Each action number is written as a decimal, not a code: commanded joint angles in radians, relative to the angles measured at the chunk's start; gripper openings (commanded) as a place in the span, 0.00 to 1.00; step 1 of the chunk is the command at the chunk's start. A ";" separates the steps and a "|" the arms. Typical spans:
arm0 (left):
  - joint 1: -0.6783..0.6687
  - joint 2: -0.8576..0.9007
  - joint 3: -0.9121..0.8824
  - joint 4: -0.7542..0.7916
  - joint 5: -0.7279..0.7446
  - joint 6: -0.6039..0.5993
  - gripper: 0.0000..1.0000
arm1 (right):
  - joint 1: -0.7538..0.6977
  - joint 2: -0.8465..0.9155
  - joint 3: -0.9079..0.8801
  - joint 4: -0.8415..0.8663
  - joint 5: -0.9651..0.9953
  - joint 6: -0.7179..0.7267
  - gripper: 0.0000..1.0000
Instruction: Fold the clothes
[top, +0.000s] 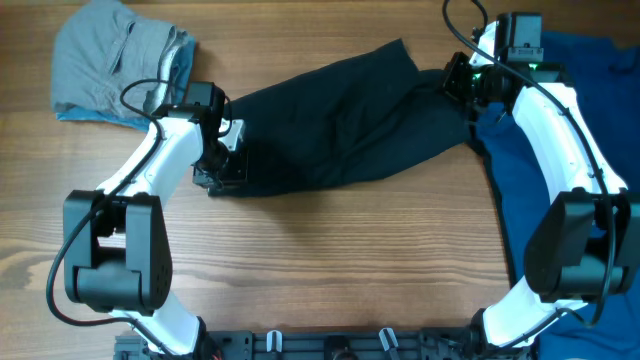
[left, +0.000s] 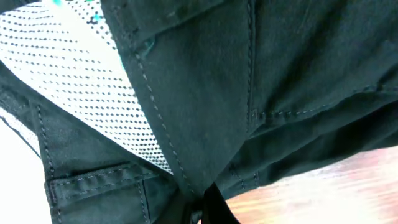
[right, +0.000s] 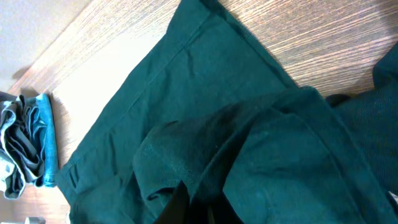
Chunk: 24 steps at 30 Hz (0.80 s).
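Observation:
A pair of black trousers (top: 340, 125) lies stretched slantwise across the table, waist at the left, leg end at the upper right. My left gripper (top: 222, 165) is shut on the waistband, where white dotted pocket lining (left: 81, 93) and dark seams (left: 205, 93) fill the left wrist view. My right gripper (top: 462, 82) is shut on the leg end; the right wrist view shows the dark cloth (right: 217, 124) bunched over the fingers (right: 196, 208).
A folded grey garment (top: 115, 60) lies at the table's far left corner and also shows in the right wrist view (right: 28, 143). A blue garment (top: 565, 150) covers the right side under my right arm. Bare wood (top: 350, 260) runs along the front.

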 joint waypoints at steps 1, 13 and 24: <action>0.015 -0.031 0.008 -0.039 -0.018 0.003 0.04 | 0.002 -0.035 0.023 -0.021 -0.014 -0.072 0.04; -0.129 -0.148 -0.012 -0.110 -0.185 0.028 0.29 | 0.002 -0.142 0.022 -0.084 0.057 -0.119 0.05; -0.187 -0.148 -0.192 0.224 -0.425 -0.074 0.53 | 0.002 -0.142 0.022 -0.084 0.076 -0.117 0.05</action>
